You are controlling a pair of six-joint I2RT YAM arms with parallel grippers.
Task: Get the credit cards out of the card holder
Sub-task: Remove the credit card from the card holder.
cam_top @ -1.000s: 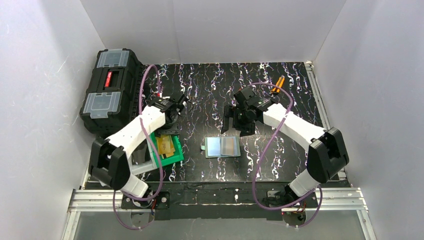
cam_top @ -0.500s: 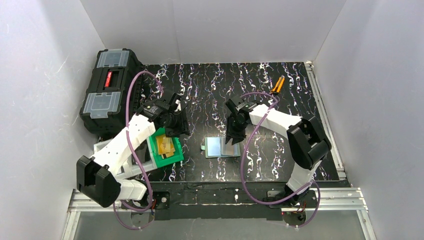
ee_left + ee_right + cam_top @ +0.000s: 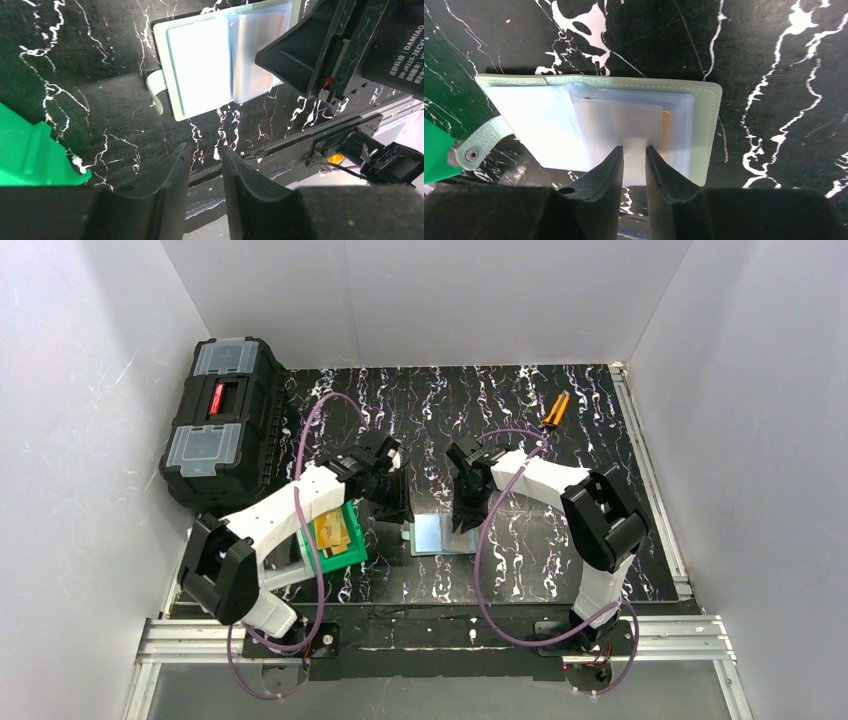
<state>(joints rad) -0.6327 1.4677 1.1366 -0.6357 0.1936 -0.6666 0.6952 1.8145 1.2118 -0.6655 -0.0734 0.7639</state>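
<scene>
Grey-green, the card holder (image 3: 707, 131) lies open on the marbled desk (image 3: 774, 70), a credit card (image 3: 666, 133) in its frosted pocket (image 3: 624, 122); the right claw (image 3: 634, 150), nearly together there with grip unclear, should pinch only the card while the slightly parted, empty left claw (image 3: 204, 150) pins the holder.

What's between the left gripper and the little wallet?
Only bare black table with white streaks. The left wrist view shows it stretching from the left gripper to the card holder, nothing on it.
</scene>
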